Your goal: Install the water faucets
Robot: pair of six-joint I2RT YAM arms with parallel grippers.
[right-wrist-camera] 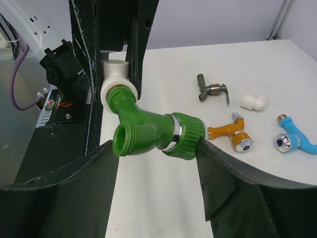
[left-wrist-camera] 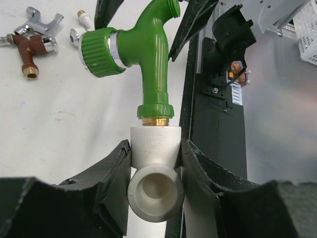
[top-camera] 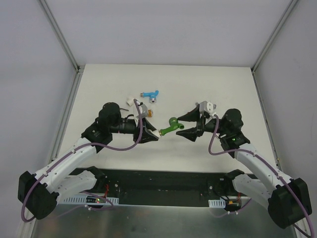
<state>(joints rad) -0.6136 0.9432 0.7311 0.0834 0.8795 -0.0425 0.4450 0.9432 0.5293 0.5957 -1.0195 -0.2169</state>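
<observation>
My left gripper [left-wrist-camera: 154, 148] is shut on a white pipe fitting [left-wrist-camera: 154, 171], and the green faucet [left-wrist-camera: 148, 54] stands screwed into the fitting's top by its brass thread. In the top view the pair hangs above mid-table [top-camera: 171, 125], between the left gripper [top-camera: 154, 136] and the right gripper [top-camera: 185, 128]. My right gripper [right-wrist-camera: 157, 148] is open and straddles the green faucet [right-wrist-camera: 148, 130]. Its right finger [right-wrist-camera: 237, 193] touches the ribbed green knob; its left finger stands apart from the spout.
On the table lie the dark grey faucet [right-wrist-camera: 210, 90], the orange faucet [right-wrist-camera: 233, 135], the blue faucet [right-wrist-camera: 294, 141] and a loose white elbow fitting [right-wrist-camera: 254, 102]. The reddish-brown faucet [left-wrist-camera: 30, 52] and the silver faucet [left-wrist-camera: 42, 20] lie near the right arm.
</observation>
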